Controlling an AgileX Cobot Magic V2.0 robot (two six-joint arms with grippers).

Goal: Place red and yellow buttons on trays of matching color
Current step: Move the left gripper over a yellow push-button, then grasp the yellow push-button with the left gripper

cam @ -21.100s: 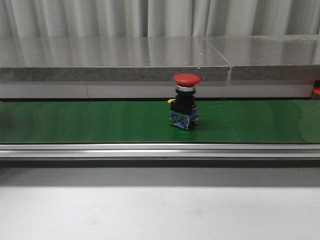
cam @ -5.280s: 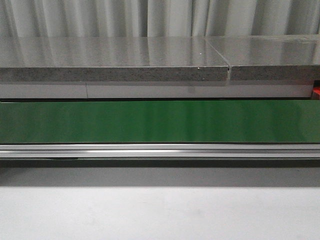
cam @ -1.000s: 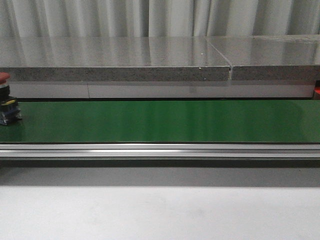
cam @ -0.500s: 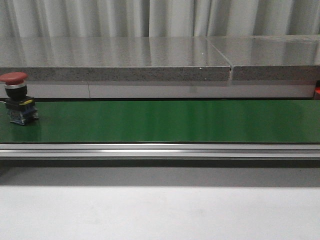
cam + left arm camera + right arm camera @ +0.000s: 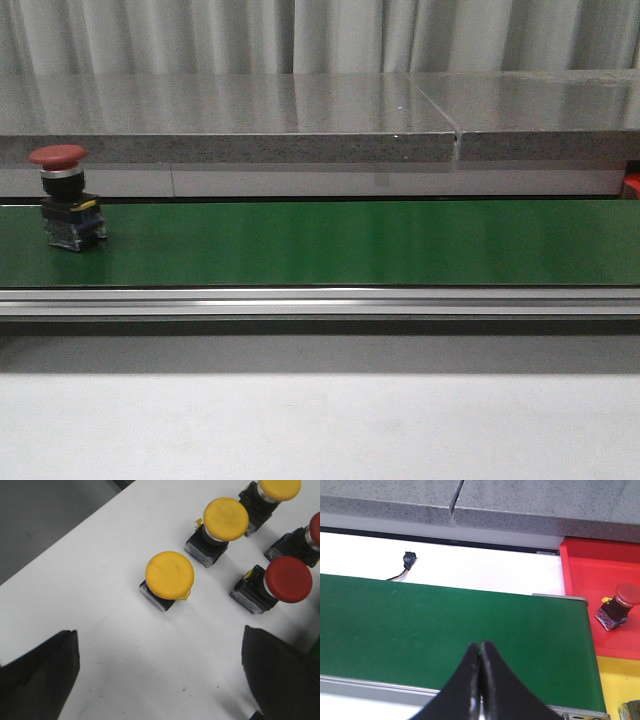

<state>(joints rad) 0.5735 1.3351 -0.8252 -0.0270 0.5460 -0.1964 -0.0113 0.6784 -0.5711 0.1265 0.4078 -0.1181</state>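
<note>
Glossy green belt [image 5: 350, 240], brushed metal rail [image 5: 320, 300], polished speckled stone slab [image 5: 230, 115].

Edge crops yellow button [image 5: 279, 488]; corner object [image 5: 631, 711] possibly another button.

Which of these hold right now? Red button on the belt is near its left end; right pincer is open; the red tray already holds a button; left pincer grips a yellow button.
1. The red button stands on the green belt near its left end. True.
2. The right pincer is open. False: its fingertips are shut, holding nothing.
3. The red tray holds a red-capped button. True.
4. The left pincer grips a yellow button. False: it is open above the buttons.
</note>
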